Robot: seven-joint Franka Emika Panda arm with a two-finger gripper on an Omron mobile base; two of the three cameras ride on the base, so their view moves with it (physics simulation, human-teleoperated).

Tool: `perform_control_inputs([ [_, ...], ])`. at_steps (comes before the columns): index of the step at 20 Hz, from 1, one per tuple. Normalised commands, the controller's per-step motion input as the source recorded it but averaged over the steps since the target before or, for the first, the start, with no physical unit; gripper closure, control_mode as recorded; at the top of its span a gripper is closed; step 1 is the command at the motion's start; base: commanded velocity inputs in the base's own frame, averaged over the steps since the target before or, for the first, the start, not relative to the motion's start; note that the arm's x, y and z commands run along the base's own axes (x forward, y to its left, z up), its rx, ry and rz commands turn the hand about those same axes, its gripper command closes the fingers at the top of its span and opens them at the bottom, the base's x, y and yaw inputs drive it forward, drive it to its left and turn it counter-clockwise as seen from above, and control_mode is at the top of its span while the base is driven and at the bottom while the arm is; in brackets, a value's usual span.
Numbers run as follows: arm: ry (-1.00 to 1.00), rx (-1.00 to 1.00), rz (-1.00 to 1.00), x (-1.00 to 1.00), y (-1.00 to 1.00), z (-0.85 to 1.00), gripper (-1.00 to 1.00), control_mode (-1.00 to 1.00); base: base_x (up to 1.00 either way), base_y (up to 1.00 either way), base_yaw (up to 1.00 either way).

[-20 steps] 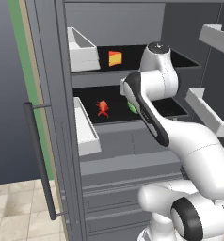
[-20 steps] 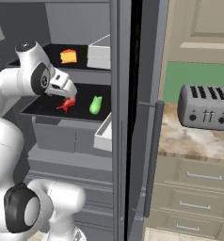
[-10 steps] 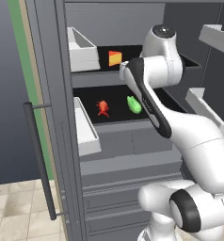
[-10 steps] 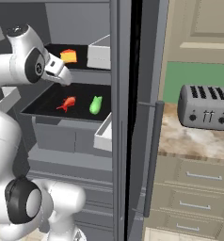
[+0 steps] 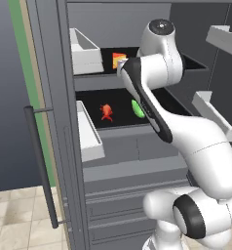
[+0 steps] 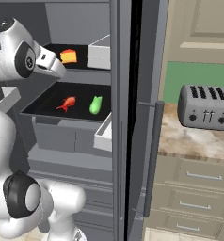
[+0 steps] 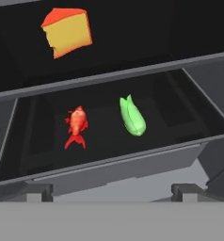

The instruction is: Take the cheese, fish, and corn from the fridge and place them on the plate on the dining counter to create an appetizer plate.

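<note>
the gripper (image 7: 112, 192) is wide open and has nothing in it. in the hand view its two dark finger tips (image 7: 36, 190) stick up at the bottom, far apart, one at 7 o'clock and one at 5 o'clock. they touch nothing. in the right base view the gripper (image 6: 56, 68) points into the open fridge (image 6: 121, 117), just in front of the top shelf (image 6: 74, 63).

the cheese (image 7: 67, 30) sits on that top shelf. in the hand view it is at 11 o'clock, an orange and yellow wedge, well apart from the finger tips. in the right base view the cheese (image 6: 68, 56) is just past the gripper, at about 2 o'clock from it. in the left base view a bit of the cheese (image 5: 117, 58) peeks out behind the arm (image 5: 152, 97).

one shelf down lie the fish and the corn, side by side but not touching. in the hand view the red fish (image 7: 76, 124) is a little left of the middle with its tail toward the camera. the green corn (image 7: 132, 117) is just to the right of it, at 3 o'clock from the fish. in the right base view the fish (image 6: 67, 103) and corn (image 6: 95, 104) lie on the black lower shelf (image 6: 52, 110). in the left base view the fish (image 5: 106, 111) is in plain sight, and the corn (image 5: 136, 109) is partly hidden by the arm.

a white door bin (image 5: 87, 132) hangs on the fridge door, at 8 o'clock from the fish in the left base view. a long dark handle (image 5: 40, 171) runs down the door. in the right base view a grey toaster (image 6: 204, 106) stands on a counter (image 6: 194, 141) at 3 o'clock, well apart from the fridge shelves.
</note>
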Motion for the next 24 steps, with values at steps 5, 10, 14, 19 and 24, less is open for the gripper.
perform_control_inputs([
  [5, 0.0, 0.0, 0.0, 0.17, 0.01, 0.0, -1.0, -1.0, 0.0, 0.0, 0.0],
  [10, 0.0, 0.02, 0.0, 0.23, 0.01, 0.0, -1.0, -1.0, 0.0, 0.0, 0.0],
  [14, -0.01, 0.02, 0.0, 0.3, 0.1, 0.0, -1.0, -1.0, 0.0, 0.0, 0.0],
  [19, -0.02, 0.03, 0.0, 0.39, 0.12, 0.0, -1.0, -1.0, 0.0, 0.0, 0.0],
  [24, -0.03, 0.03, 0.0, 0.36, 0.12, 0.0, -1.0, -1.0, 0.0, 0.0, 0.0],
])
